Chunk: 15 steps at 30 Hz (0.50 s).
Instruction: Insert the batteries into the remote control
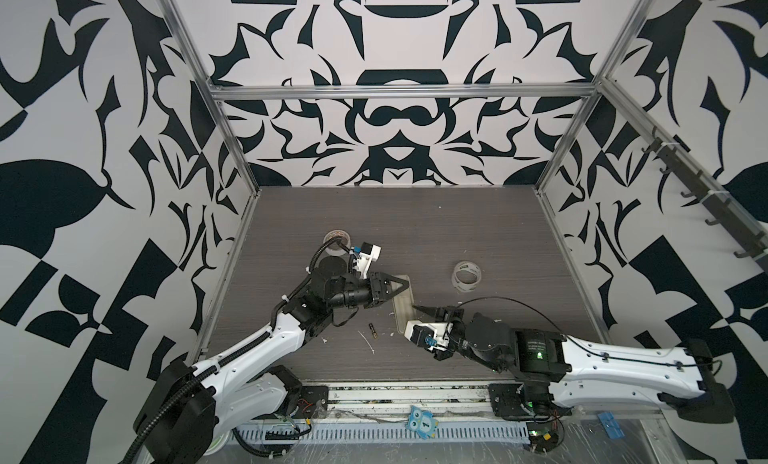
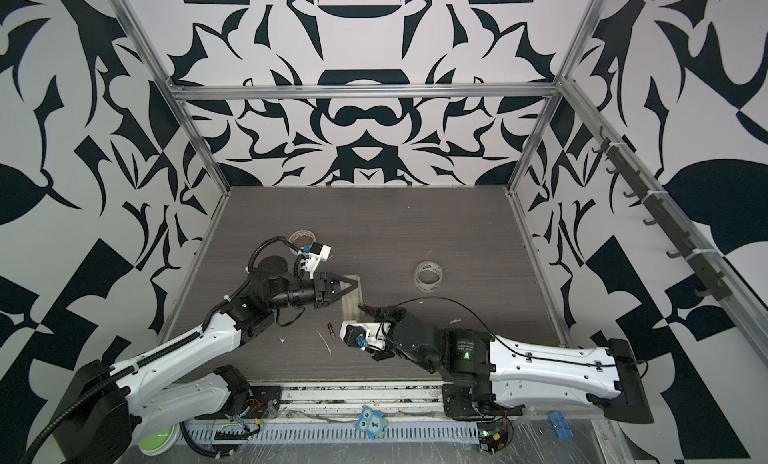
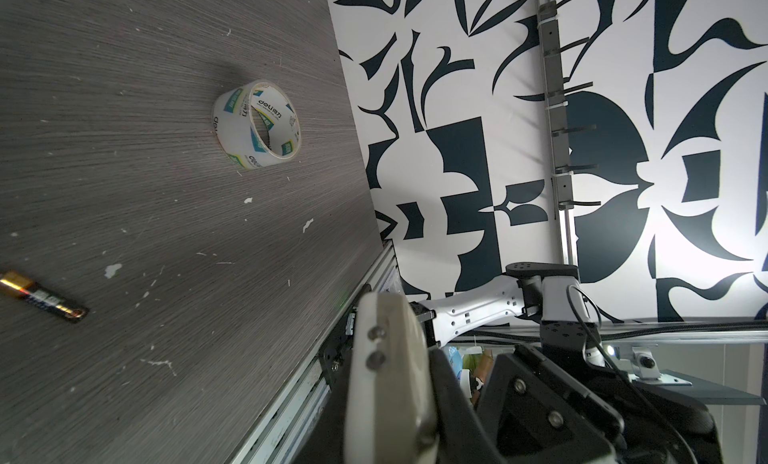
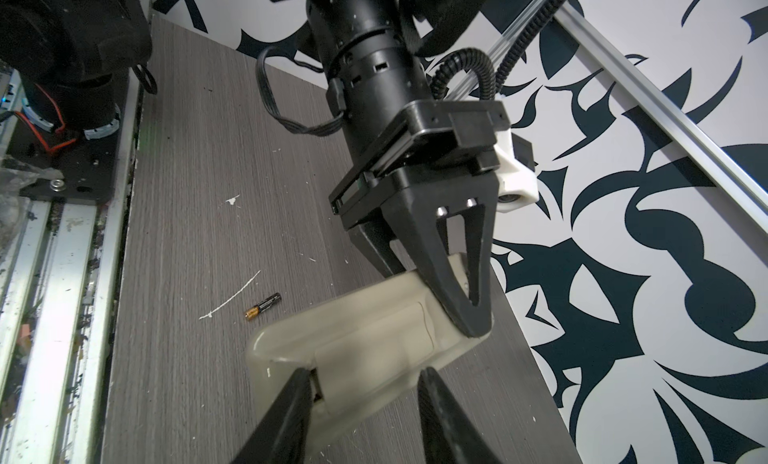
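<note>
Over the middle of the worktop [image 4: 199, 191], the left jaws were clamped on the far end of the remote control [image 4: 365, 329], beige back up. The right jaws stood partly open over its near end, holding nothing we could see. One battery [image 4: 263, 306] lay loose nearby and we could not find the second, so we judged loading unfinished.

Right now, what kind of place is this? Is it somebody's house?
Most likely a robot test booth, not a house. A left arm and a right arm are mounted along one edge of a grey table, and a metal frame with black-and-white patterned walls boxes it in.
</note>
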### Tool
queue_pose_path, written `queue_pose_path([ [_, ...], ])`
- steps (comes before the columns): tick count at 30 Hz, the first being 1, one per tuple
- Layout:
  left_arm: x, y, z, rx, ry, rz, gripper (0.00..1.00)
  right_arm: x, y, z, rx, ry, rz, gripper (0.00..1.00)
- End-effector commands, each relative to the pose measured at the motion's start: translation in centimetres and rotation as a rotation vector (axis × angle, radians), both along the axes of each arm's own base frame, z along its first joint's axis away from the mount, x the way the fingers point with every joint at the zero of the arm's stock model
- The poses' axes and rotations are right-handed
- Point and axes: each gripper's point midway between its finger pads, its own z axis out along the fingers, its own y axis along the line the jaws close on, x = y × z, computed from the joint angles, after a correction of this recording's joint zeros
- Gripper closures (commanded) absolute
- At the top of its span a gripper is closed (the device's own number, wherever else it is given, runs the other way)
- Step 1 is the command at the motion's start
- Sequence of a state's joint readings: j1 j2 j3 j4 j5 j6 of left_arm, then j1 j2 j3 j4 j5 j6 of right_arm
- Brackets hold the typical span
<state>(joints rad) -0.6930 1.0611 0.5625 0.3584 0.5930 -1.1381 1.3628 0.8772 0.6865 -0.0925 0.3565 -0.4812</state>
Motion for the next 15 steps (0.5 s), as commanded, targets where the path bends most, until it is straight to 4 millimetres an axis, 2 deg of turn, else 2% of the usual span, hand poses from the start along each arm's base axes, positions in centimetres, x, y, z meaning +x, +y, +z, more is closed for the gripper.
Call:
queue_pose_path([
  [1, -0.15, -0.16, 2.08, -0.042, -0.030, -0.016, 1.00, 0.43, 0.24, 1.67, 0.053, -0.009, -0.023, 0.54],
  [15, -0.15, 0.07, 2.67, -0.092, -0.035, -0.002, 1.00, 1.20, 0.45, 1.21, 0.043, -0.007, -0.069, 0.54],
])
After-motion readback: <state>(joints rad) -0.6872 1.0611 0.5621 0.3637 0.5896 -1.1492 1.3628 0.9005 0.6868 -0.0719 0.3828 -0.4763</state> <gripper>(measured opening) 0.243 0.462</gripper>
